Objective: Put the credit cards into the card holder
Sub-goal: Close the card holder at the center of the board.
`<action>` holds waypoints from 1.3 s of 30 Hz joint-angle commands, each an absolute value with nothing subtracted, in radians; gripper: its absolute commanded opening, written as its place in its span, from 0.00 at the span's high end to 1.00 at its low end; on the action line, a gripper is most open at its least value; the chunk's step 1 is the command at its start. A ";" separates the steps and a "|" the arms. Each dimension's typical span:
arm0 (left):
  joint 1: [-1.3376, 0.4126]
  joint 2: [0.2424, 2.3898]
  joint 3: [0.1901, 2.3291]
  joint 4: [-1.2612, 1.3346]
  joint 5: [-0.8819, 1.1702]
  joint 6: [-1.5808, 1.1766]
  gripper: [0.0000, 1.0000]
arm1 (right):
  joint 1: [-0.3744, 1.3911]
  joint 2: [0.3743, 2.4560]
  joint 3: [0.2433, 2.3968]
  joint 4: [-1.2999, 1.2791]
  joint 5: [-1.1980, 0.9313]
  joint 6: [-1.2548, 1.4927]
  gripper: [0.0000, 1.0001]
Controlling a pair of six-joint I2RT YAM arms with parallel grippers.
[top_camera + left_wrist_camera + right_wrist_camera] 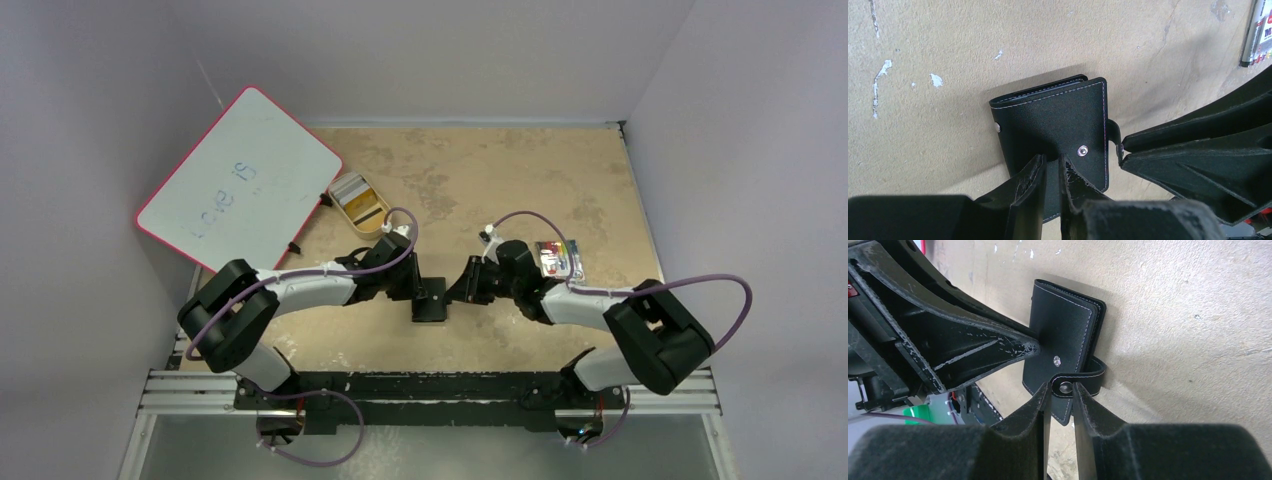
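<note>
The card holder (431, 300) lies folded shut on the table between my two arms, a black wallet (1053, 120) with white stitching and a silver snap stud (1082, 149). My left gripper (1053, 159) rests its tips on the cover, fingers a narrow gap apart with nothing between them. My right gripper (1063, 387) is part open, its tips against the holder's little snap tab (1088, 377), which curls round the holder's edge (1063, 325) and stands just off the stud (1056, 360). The credit cards are in the tin by the whiteboard.
A pink-rimmed whiteboard (240, 180) leans at the back left, with a gold oval tin (358, 203) beside it. A small multicoloured item (558, 260) lies behind the right arm. Walls close in on three sides of the tan table (480, 170).
</note>
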State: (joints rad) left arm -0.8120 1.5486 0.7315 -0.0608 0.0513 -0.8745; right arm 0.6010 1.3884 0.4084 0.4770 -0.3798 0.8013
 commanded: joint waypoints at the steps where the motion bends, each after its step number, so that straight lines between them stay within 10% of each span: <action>1: -0.813 1.554 0.729 -0.073 0.018 -0.858 0.85 | 0.597 1.400 0.419 0.535 -0.411 0.810 0.75; 39: -0.809 1.331 0.741 -0.141 -0.048 -0.934 0.79 | 0.724 1.450 0.615 0.238 -0.179 0.774 0.76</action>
State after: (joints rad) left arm -0.8120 1.3705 0.7052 -0.0952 0.0151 -0.9390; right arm 0.6895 1.4940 0.5446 0.3775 -0.3000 0.8200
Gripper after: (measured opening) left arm 0.199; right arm 0.240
